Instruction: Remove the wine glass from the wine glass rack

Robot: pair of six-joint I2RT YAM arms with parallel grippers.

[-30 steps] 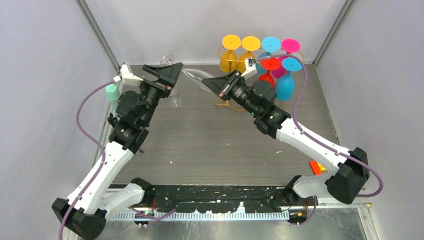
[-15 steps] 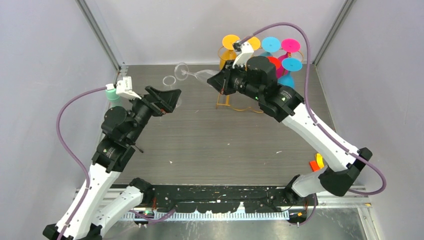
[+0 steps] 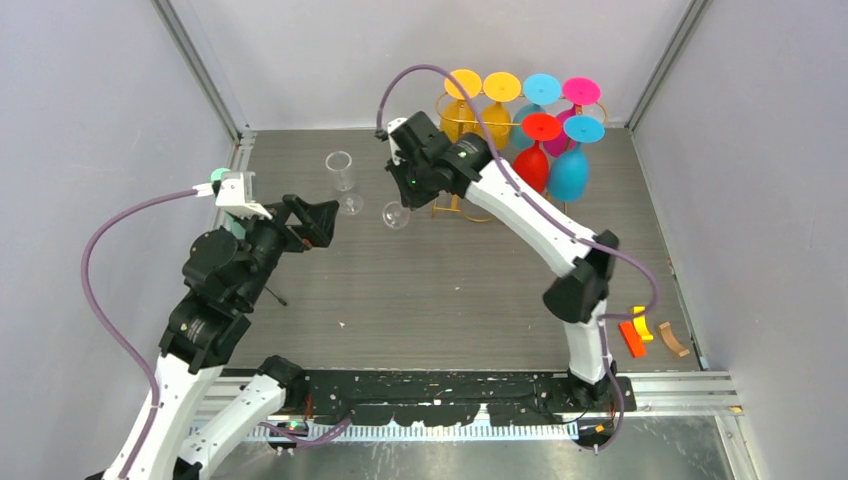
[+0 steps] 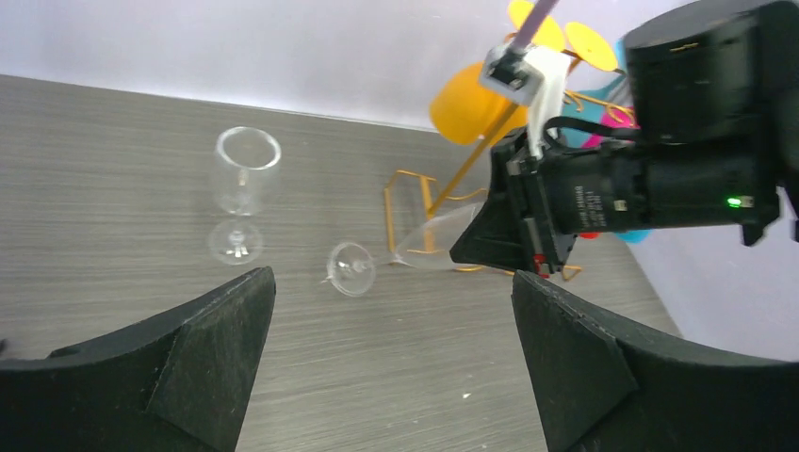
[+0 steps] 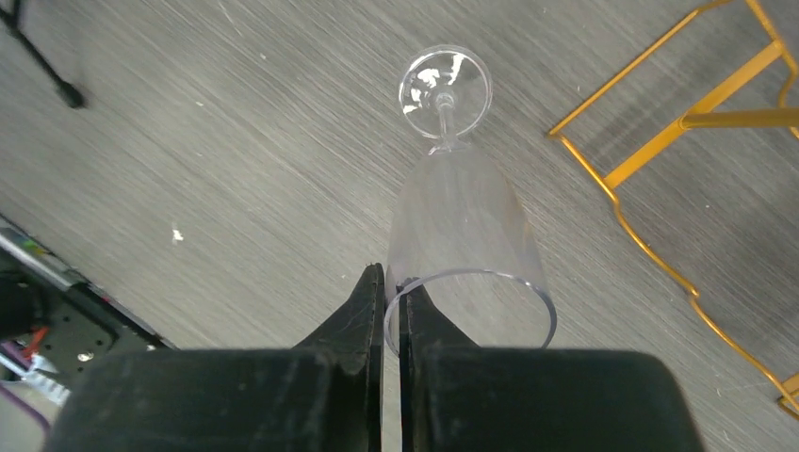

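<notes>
My right gripper [image 3: 413, 186] is shut on the rim of a clear wine glass [image 5: 466, 217], one finger inside the bowl and one outside. The glass tilts away from the jaws, its foot [image 3: 396, 215] low over the table, just left of the gold wine glass rack [image 3: 455, 208]. In the left wrist view the held glass [image 4: 429, 247] slants down from the right gripper [image 4: 490, 250]. Several coloured glasses [image 3: 545, 150] hang upside down on the rack. My left gripper [image 3: 315, 222] is open and empty, well left of the held glass.
A second clear glass [image 3: 341, 172] stands upright on the table at the back left, also seen in the left wrist view [image 4: 245, 184]. A teal cup [image 3: 220, 178] sits by the left wall. Small orange and brown pieces [image 3: 640, 332] lie at the right front edge.
The right arm carried the clear glass down, turning its foot towards the table. The left arm drew back towards the near left, still open.
</notes>
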